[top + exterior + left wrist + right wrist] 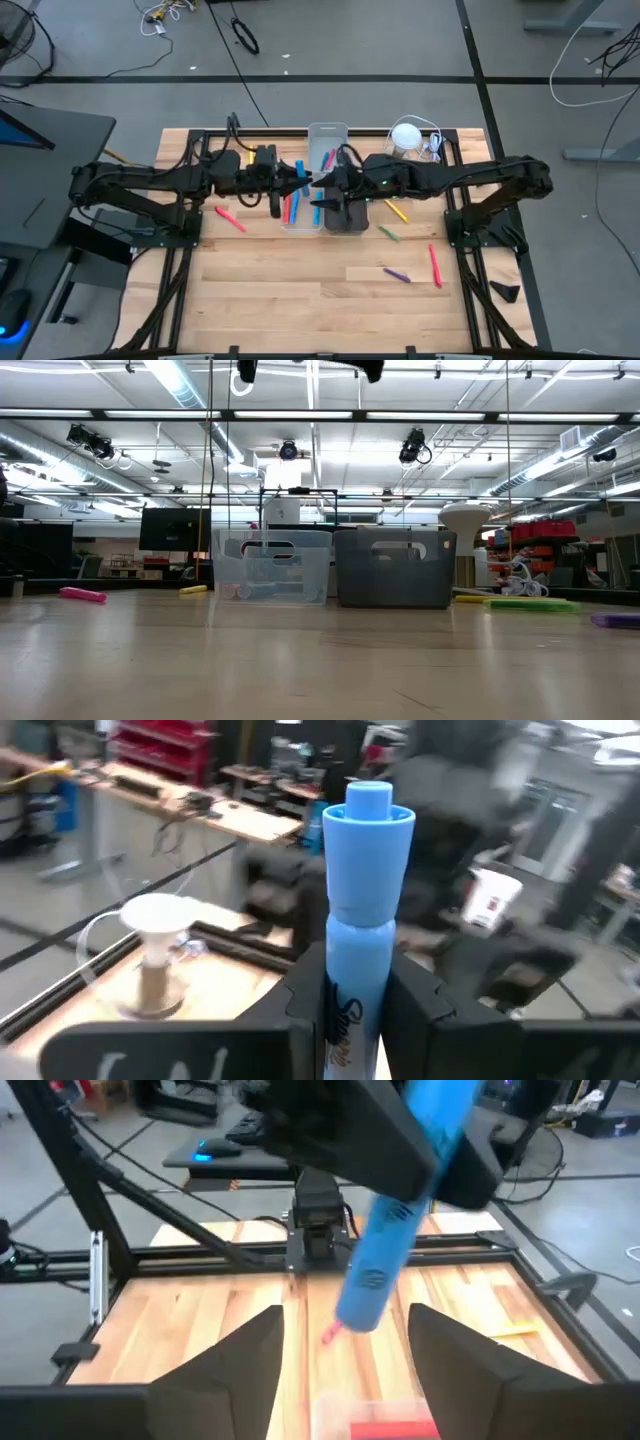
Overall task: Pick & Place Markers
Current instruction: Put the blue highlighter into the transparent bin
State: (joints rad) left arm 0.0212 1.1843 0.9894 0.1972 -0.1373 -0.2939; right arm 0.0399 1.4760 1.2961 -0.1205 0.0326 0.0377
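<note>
A blue marker hangs in the air above the bins, with my left gripper shut on it. My left gripper reaches in level from the table's left. My right gripper faces it from the right, open. Its two fingers stand on either side of the blue marker's free end without touching it. Below stand a clear bin holding red and blue markers and a dark bin. Loose markers lie on the table: pink, green, purple and red. My left gripper pinches the blue marker's barrel, at the printed part, between its two fingers. The fingers come level from the table's left and lie across the marker, whose capped end sticks out beyond them. The marker is lifted clear of bins and table.
A second clear bin and a white round thing stand at the table's far edge. A yellow marker lies right of the dark bin. Bare wood spreads toward the near edge.
</note>
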